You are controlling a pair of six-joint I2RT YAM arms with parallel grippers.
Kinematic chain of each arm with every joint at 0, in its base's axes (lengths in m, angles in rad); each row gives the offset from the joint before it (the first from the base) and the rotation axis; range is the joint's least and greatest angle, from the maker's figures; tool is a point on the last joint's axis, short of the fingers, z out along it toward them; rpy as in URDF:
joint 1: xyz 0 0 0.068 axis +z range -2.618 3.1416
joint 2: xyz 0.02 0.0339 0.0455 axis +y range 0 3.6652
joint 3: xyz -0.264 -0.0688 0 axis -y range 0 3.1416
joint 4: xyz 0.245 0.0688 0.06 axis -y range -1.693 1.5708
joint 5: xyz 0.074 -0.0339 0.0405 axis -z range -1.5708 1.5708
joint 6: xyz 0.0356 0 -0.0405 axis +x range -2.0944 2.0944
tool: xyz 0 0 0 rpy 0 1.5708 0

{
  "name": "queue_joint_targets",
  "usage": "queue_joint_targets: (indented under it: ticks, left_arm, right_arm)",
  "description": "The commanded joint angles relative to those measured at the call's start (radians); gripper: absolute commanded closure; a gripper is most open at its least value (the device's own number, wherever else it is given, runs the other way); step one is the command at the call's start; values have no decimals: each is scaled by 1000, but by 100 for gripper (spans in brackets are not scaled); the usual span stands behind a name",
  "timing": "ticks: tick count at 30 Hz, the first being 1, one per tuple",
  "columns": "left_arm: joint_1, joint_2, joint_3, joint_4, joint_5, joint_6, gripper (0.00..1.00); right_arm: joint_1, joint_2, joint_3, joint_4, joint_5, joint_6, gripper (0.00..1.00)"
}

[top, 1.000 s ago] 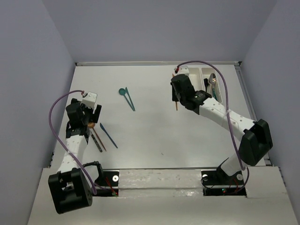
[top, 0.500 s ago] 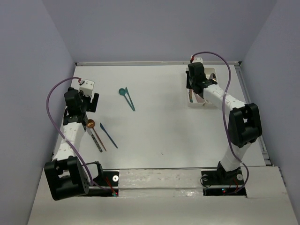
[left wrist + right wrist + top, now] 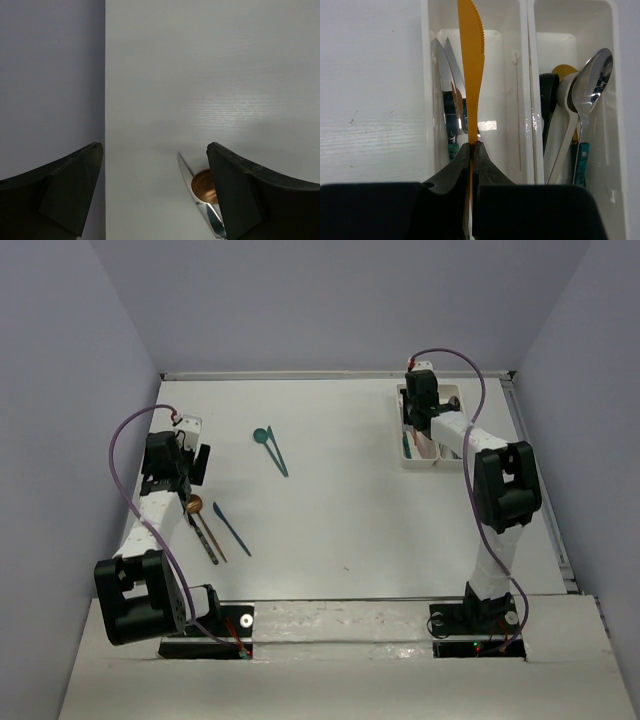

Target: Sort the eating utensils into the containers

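My right gripper [image 3: 414, 422] [image 3: 473, 145] is shut on an orange knife [image 3: 471, 60], held lengthwise over the left compartment of the two joined white trays [image 3: 409, 462] [image 3: 530, 50]. That compartment holds silver-bladed knives [image 3: 440, 75]. The right one holds a silver spoon [image 3: 594, 75], a white spoon [image 3: 564, 105] and a black spoon [image 3: 547, 87]. My left gripper [image 3: 193, 472] [image 3: 155, 150] is open and empty, just beyond a copper spoon [image 3: 194, 504] [image 3: 201, 185] that lies beside a silver knife [image 3: 208, 540] [image 3: 186, 167].
On the table lie a teal spoon [image 3: 262, 435], a teal knife [image 3: 278, 455] and a blue knife [image 3: 231, 528]. The left wall [image 3: 50, 75] stands close to my left gripper. The trays sit at the far right, near the back edge.
My right arm has carried the orange knife from the table beside the trays to above the left compartment. My left gripper has moved slightly forward and left from the copper spoon.
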Motion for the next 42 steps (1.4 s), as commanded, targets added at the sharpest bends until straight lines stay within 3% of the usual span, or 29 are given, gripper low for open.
queue_joint_targets:
  ticks: [1,11,12,14,17,22,25,26,31,42]
  left_arm:
    - [-12,27,60,11,-36,-4,1]
    - [-75,72,69,11,-54,-14,1]
    - [-93,73,72,10,-62,-11,1]
    - [-161,87,78,10,-99,-8,1]
    - [-270,110,98,-9,-97,-8,1]
    - [-345,199,184,-48,-10,-82,1]
    - [-357,297,275,-84,39,-152,5]
    - [-364,347,299,-99,45,-206,11]
    - [-423,489,421,-101,3,-297,14]
    - [-445,667,573,-82,4,-435,25]
  right_arm:
    - [-13,40,72,74,-30,-27,100]
    - [-13,113,106,3,-58,17,99]
    - [-13,115,104,-11,-58,20,88]
    - [-13,113,95,-21,-56,34,77]
    - [-13,107,89,-40,-58,45,68]
    - [-13,60,84,-57,-49,53,62]
    - [-13,26,81,-72,-35,56,61]
    - [-13,15,77,-77,-37,59,61]
    - [-13,-55,35,-87,-61,69,61]
    - [-13,-150,-81,-97,-61,89,60]
